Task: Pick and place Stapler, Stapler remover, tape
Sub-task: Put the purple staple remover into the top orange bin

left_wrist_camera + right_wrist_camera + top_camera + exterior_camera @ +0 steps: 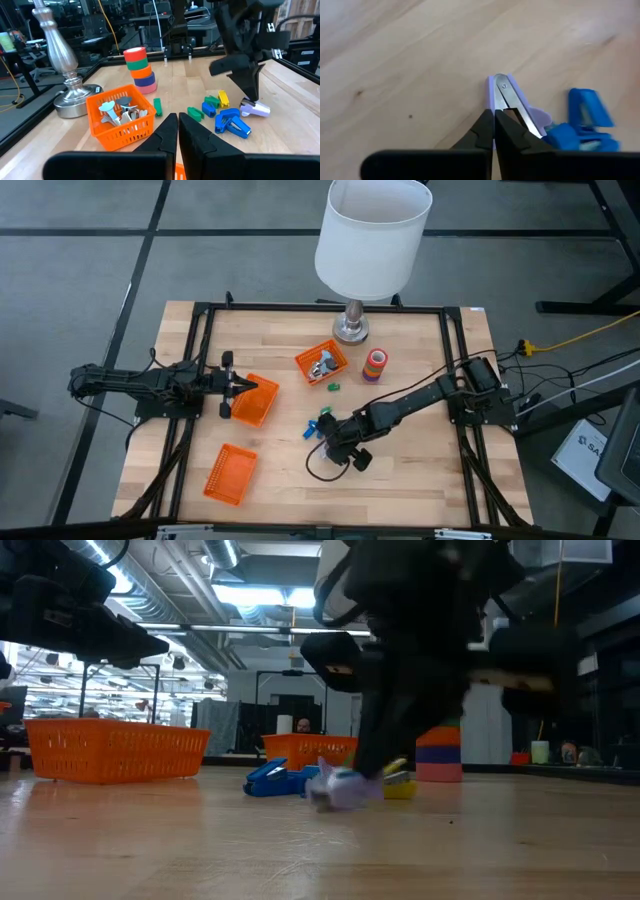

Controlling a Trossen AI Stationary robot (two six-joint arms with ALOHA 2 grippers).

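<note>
A lavender stapler remover (512,97) hangs from my right gripper just over the wooden table near its middle, and it also shows in the left wrist view (255,109). My right gripper (493,114) slants down onto it with its fingers shut. Beside it lie a larger blue jawed piece (232,122) and small blue, green and yellow stapler-like pieces (210,105). A stack of tape rolls (375,364) stands near the lamp. A small orange basket (322,363) holds several silver stapler removers. My left gripper (240,387) waits at the table's left, shut and empty. My right gripper meets the lavender stapler remover at one long edge (491,100), coming from above at a slant. The remover is held just off the table. The fingertips (485,125) close with no gap that I can see. A thin edge of the remover is between them.
A lamp with a white shade stands at the far middle on a silver base (352,328). One empty orange basket (255,402) sits just in front of my left gripper, and another (230,473) lies near the front left. A black cable (320,465) loops below my right gripper.
</note>
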